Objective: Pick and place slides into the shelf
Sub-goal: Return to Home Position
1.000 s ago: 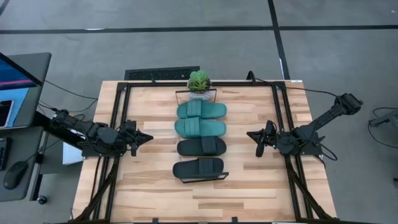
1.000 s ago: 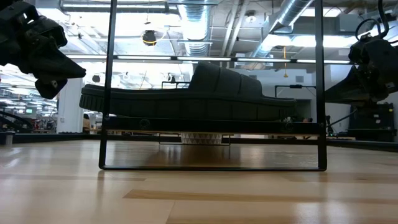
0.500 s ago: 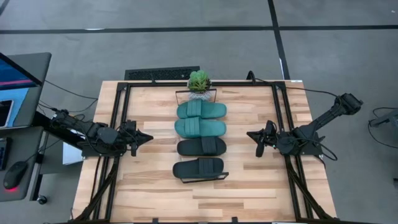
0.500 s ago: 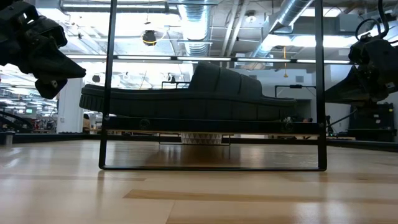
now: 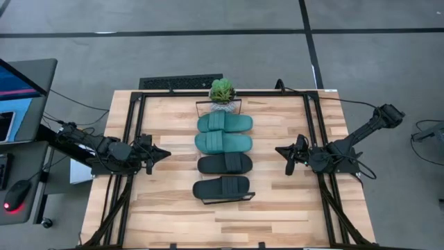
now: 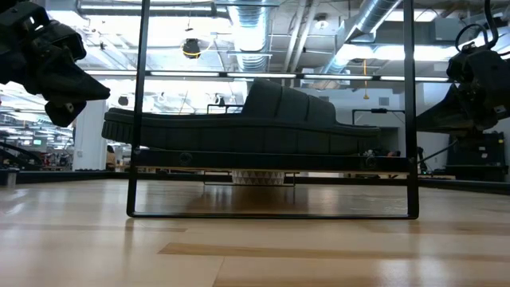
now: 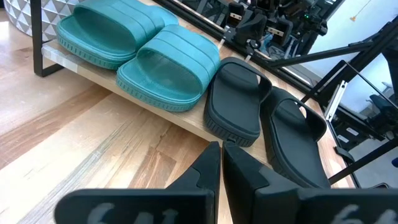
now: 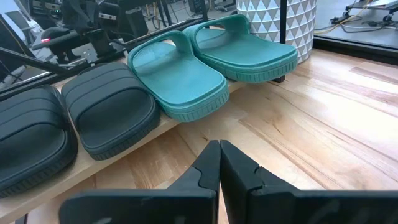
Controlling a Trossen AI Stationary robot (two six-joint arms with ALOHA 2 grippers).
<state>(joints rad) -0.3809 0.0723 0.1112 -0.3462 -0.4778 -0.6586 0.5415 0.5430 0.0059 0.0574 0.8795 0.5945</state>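
– Teal slides (image 5: pixel 224 123) sit in the upper middle of the high view, two of them, and two black slides (image 5: pixel 224 164) lie right below. Are all four on the shelf (image 7: pixel 102 79)?

– Yes, I think so. They lie side by side in one row on the pale plank. The row runs from the plant pot (image 5: pixel 222 91) down toward the bottom of the frame. Each slide's long side goes across, left to right.

– Where are the grippers?

– The left gripper (image 5: pixel 164 154) is at the middle left and the right gripper (image 5: pixel 278 149) is at the middle right. Both point in at the row, about where teal meets black. The slides lie between them, apart from both. Neither one looks nearer.

– Are the fingers holding anything?

– No. In both wrist views the two dark fingers are pressed together with nothing in them.

– So what is left to do?

– Not much, I guess. The job with the slides looks done. Each arm is already back at its own side of the table (image 5: pixel 173 215), away from the row, so it does not bump the shelf.
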